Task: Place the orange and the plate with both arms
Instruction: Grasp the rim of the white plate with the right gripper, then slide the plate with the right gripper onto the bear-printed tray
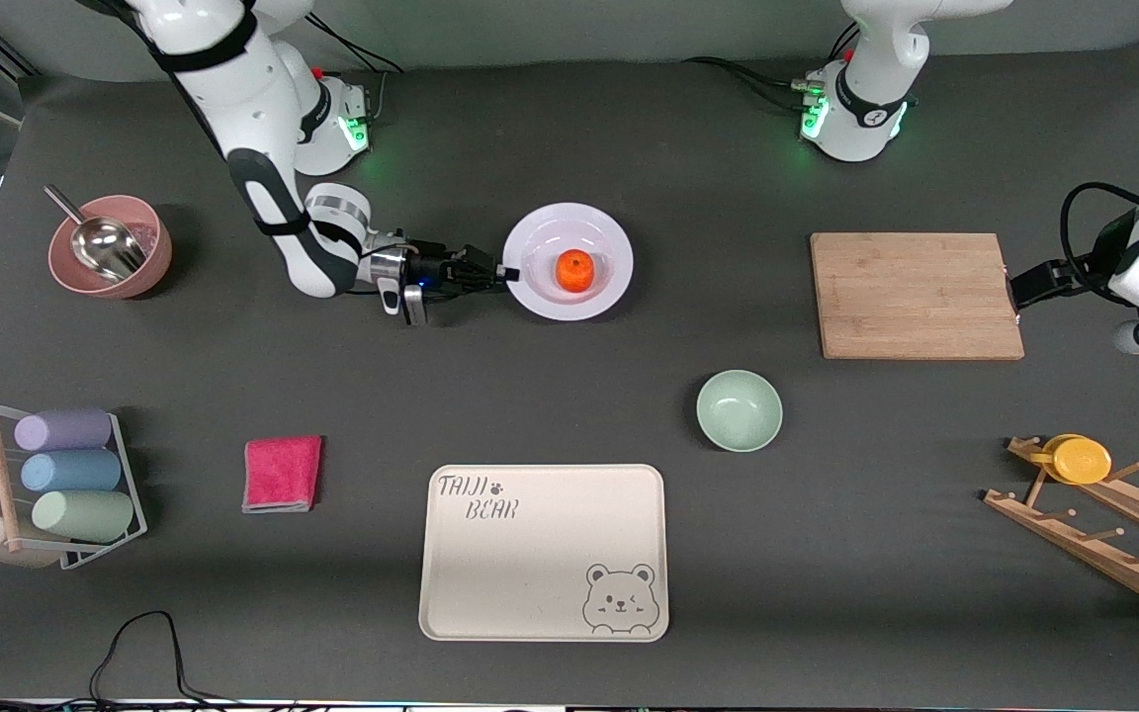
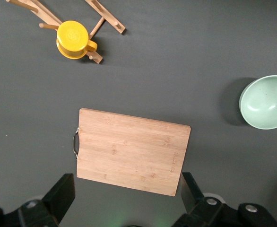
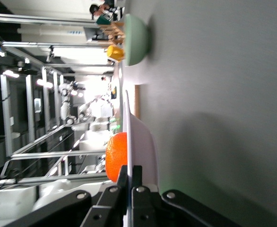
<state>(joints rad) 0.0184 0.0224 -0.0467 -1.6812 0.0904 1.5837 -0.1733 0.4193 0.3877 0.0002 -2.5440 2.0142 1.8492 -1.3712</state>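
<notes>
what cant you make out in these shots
- Left gripper: the front view's edge cuts off its arm; the left wrist view shows its fingers, spread wide over the cutting board.
- Plate underside: seen only at a slant in the right wrist view; the plate is lifted, and the right gripper clamps its rim.
- Orange: its lower half sits below the rim in the right wrist view.

Even overhead light, soft shadows on the dark table; right wrist view glares with bright background windows, blurred.
</notes>
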